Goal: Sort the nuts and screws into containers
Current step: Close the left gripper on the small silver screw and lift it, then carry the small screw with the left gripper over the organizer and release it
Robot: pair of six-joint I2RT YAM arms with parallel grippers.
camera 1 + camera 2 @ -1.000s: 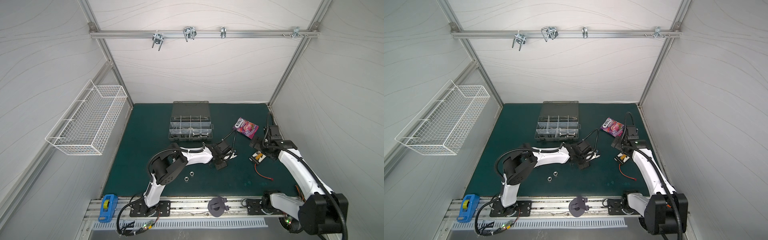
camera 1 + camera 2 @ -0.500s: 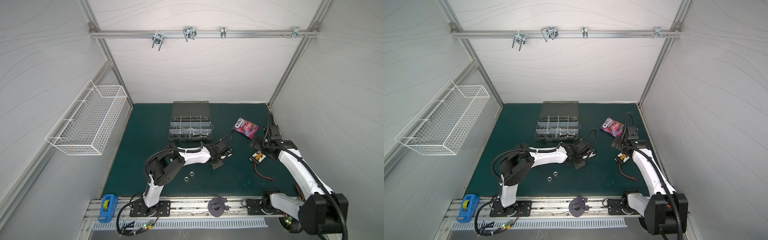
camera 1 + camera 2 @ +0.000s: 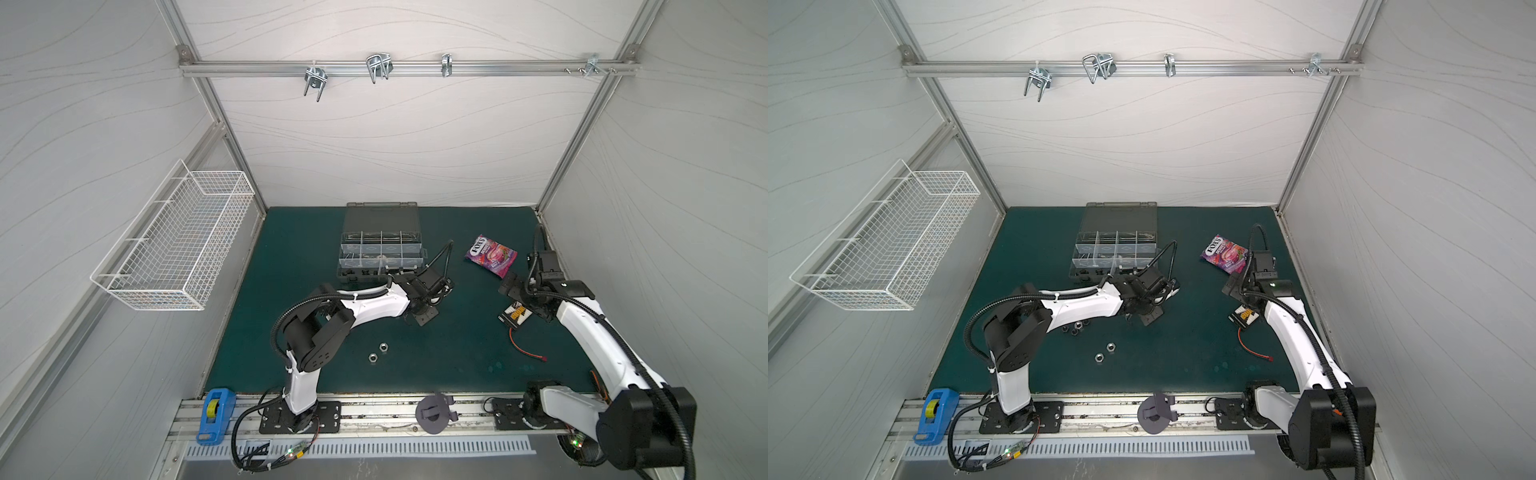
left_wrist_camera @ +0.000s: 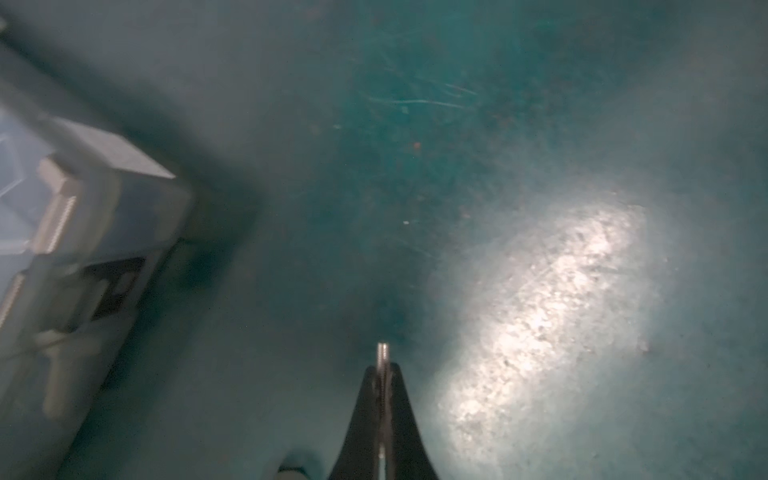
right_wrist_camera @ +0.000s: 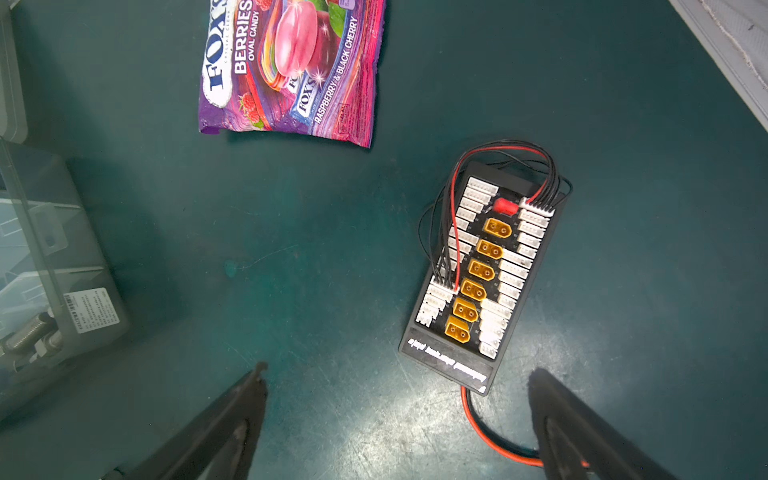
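**A:** Counting first: how many loose pieces lie in front of the grey plastic organizer case [image 3: 380,214]?

**B:** Two shiny silver hex nuts [image 3: 383,347], close together on the dark green mat [image 3: 457,353], well in front of the case. Nearer it, by the left arm, I make out three small black nuts [image 3: 1075,331]. The case shows three rows of four translucent-walled compartments [image 3: 390,248].

**A:** And the grippers?

**B:** The left gripper [image 4: 382,370] is clamped on one thin silver screw [image 4: 382,353]. The right gripper [image 5: 397,370] hangs well right of the case, jaws spread wide, holding nothing.

**A:** What changed over the last second?

**B:** The left gripper has drawn in toward the case's front right corner. The right gripper and the silver nuts have not moved.

**A:** How does the screw look?

**B:** Slim and finely threaded. Its blunt tip pokes just past the black fingertips, above the mat near that corner.
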